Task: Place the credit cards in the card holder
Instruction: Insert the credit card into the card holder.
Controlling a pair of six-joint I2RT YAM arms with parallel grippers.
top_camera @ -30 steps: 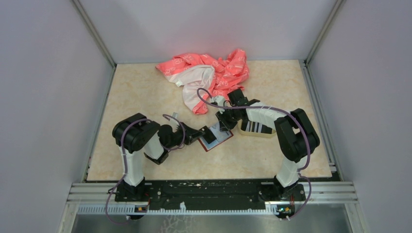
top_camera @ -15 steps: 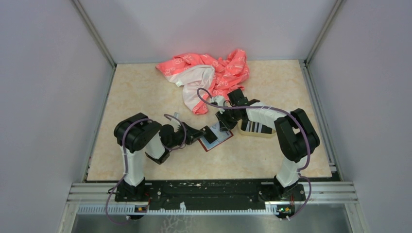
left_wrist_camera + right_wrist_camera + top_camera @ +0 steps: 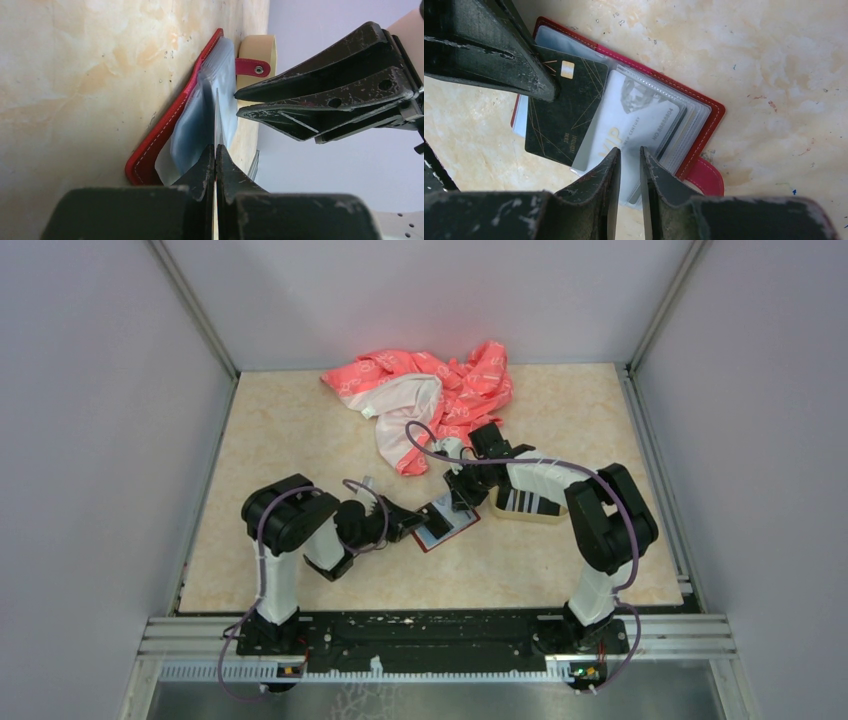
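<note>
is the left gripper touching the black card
Touching: the left wrist view shows the left gripper shut on the card, its thin edge pinched between the fingertips.

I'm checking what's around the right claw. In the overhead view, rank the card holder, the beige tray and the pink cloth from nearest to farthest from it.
From the right claw:
1. card holder: lying open right at the claw's tips, mid-table.
2. beige tray: just to the right, partly under the right arm.
3. pink cloth: bunched at the far edge of the table.
</note>
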